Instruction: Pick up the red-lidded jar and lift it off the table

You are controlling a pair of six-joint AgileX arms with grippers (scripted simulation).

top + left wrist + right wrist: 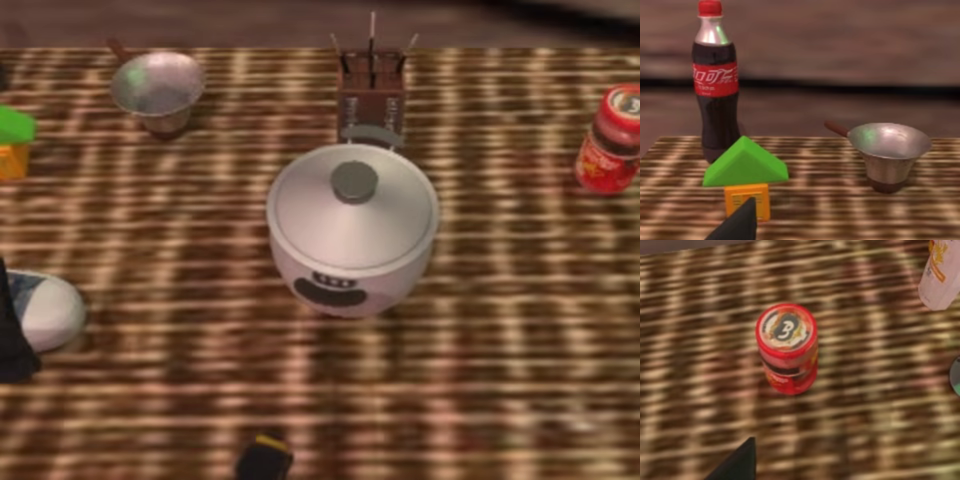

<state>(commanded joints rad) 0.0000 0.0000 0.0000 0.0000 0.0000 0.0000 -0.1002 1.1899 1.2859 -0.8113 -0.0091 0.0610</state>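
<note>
The red-lidded jar (612,140) stands upright on the woven table (480,380) near its far right edge. In the right wrist view the jar (787,347) is seen from above, with its red lid and a dark band at the neck. My right gripper (782,474) hovers apart from the jar and is open; only one dark fingertip (742,462) shows, with nothing held. The right arm is out of the top view. My left gripper (840,235) is parked at the table's left side, open and empty, with one fingertip (742,222) in view.
A big white pot (352,230) with a lid sits mid-table, a knife block (371,90) behind it. At the left are a metal pan (158,88), an orange box with green top (746,180), a cola bottle (716,85) and a sneaker (48,308). A white bottle (940,275) stands near the jar.
</note>
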